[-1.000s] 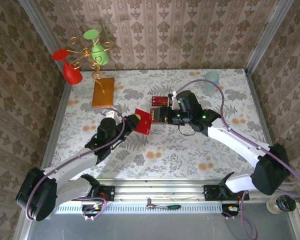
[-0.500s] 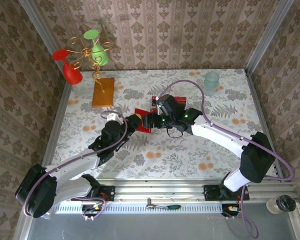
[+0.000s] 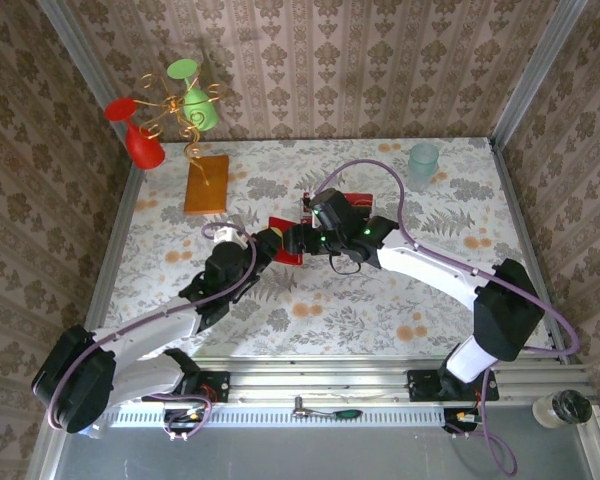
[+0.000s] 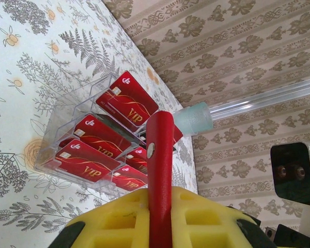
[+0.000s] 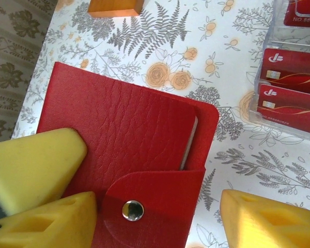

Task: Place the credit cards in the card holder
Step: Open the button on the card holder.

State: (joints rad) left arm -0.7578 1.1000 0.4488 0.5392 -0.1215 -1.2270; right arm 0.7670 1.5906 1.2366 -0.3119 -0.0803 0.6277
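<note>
Card holder point(image 5: 129, 129) over the flower-patterned table point(image 3: 380, 300), damask-papered walls point(image 3: 380, 60) around.

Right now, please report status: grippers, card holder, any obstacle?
Status: left gripper shut on the card holder; right gripper open, astride it. The credit cards sit in the clear rack. In the way: flap looks snapped shut.

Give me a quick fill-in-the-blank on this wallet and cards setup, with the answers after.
The left gripper is shut on the ___ card holder. The credit cards are printed with the word ___. The jaws of the right gripper stand ___. In the top view, the orange-brown slab lies toward the far ___ corner of the table.
Answers: red, VIP, open, left.
</note>
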